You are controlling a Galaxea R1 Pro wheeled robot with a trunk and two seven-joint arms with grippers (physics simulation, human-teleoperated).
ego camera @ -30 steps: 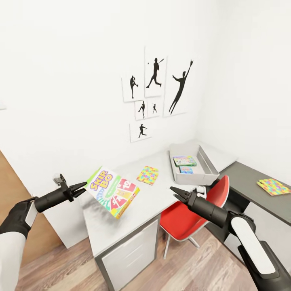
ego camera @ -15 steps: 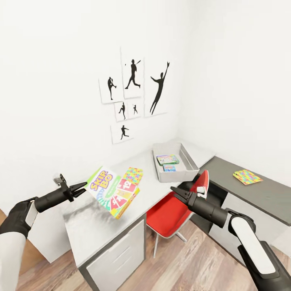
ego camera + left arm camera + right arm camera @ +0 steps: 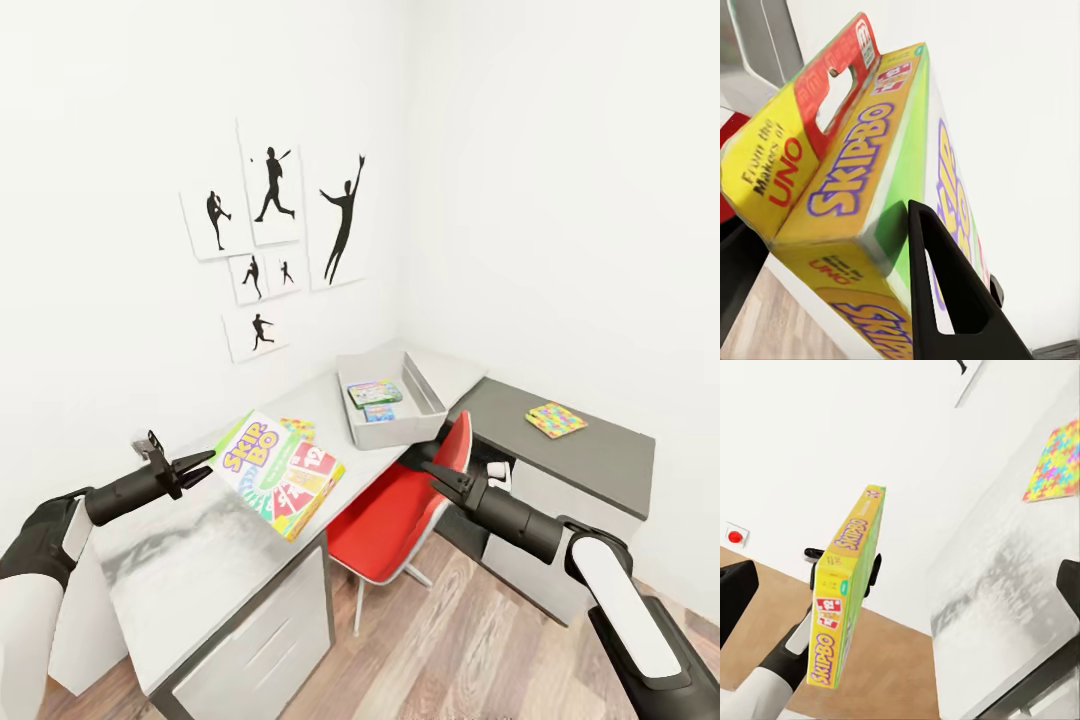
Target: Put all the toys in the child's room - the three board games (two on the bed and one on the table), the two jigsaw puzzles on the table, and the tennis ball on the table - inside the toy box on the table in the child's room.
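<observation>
Left gripper (image 3: 205,461) clamped on Skip-Bo box (image 3: 280,475), held above table (image 3: 200,560). Right gripper (image 3: 437,473) empty, fingers wide apart, beside red chair (image 3: 400,510).

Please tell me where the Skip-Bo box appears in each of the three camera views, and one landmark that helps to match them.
Head view: Skip-Bo box at lower left, over the table.
Left wrist view: close up, with a finger against it.
Right wrist view: edge-on at left centre.
Shared landmark: the left gripper holding it.
</observation>
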